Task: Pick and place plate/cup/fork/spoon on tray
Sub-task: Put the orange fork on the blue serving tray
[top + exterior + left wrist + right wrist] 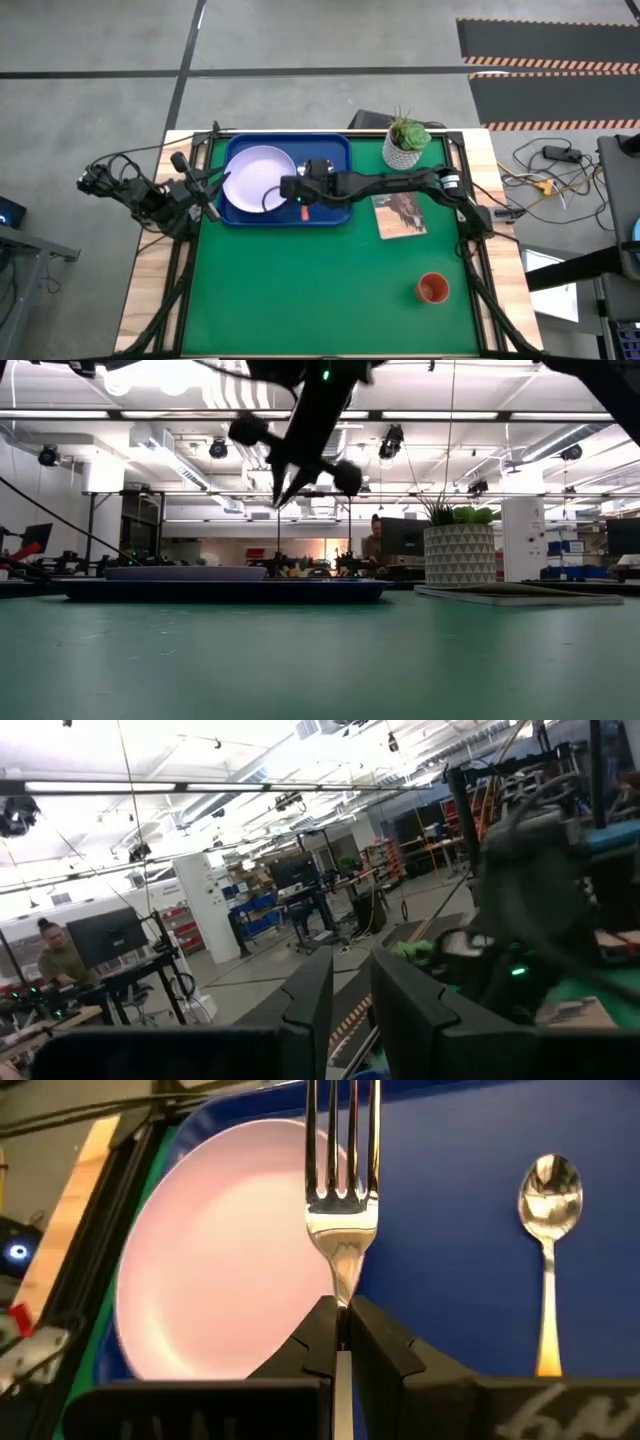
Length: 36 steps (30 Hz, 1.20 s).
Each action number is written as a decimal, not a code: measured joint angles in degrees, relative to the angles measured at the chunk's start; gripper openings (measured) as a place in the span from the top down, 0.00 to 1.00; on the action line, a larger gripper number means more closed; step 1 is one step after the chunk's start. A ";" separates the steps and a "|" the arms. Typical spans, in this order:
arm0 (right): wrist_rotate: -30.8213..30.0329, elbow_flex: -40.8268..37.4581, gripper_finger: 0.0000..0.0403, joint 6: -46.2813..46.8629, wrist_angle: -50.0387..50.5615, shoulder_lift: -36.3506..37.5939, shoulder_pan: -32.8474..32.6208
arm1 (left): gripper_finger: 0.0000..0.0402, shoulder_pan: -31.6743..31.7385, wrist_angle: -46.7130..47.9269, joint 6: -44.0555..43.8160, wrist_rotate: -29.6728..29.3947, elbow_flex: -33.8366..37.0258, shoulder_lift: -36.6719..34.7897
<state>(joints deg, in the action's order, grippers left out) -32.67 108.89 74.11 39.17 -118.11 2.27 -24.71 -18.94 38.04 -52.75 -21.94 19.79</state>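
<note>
While the right gripper (340, 1342) pinches the fork (342, 1200) by its neck, fingers closed tight on the thin metal, the silver prongs point away from the wrist camera and hang over the blue tray (450, 1280), right at the edge of the plate (220, 1260). The fork's head is bright and mirror-like; its handle runs back between the fingers. On the tray, the pale lavender plate (257, 178) fills the left half, lying flat. Beside it on the bare blue floor lies the spoon (548, 1230), bowl away from the camera, its stem turning orange-gold toward the handle. From above, the right arm reaches across the table so that its gripper (292, 187) sits over the tray (335, 147), just beside the plate's rim. Outside the tray, the orange-red cup (432, 289) stands on the green mat near the right front, well apart. A printed booklet (399, 214) lies just right of the tray, and a potted plant (406, 142) stands behind it. Above the tray's left edge, the left gripper (345, 1010) waits, its fingers showing only a narrow gap and holding nothing.
</note>
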 joint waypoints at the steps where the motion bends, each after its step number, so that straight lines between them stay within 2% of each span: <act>1: 0.94 -0.23 0.97 0.21 -0.35 -0.46 0.56 | 0.86 -0.02 0.09 0.44 0.00 0.05 0.00; 8: 6.29 0.52 0.97 2.45 -0.78 -4.59 3.67 | 0.86 0.00 0.28 1.88 -0.57 0.36 -0.83; 18: 7.47 0.54 0.97 1.74 0.03 -7.98 7.11 | 0.86 0.00 0.14 3.13 -0.85 0.62 -1.57; 36: 6.73 0.60 0.97 -0.50 1.31 -10.97 7.28 | 0.86 0.00 0.11 3.22 -0.89 0.71 -1.57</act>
<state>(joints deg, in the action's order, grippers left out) -25.94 109.49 73.61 40.48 -129.08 9.55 -24.71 -18.83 41.25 -53.65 -21.23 18.22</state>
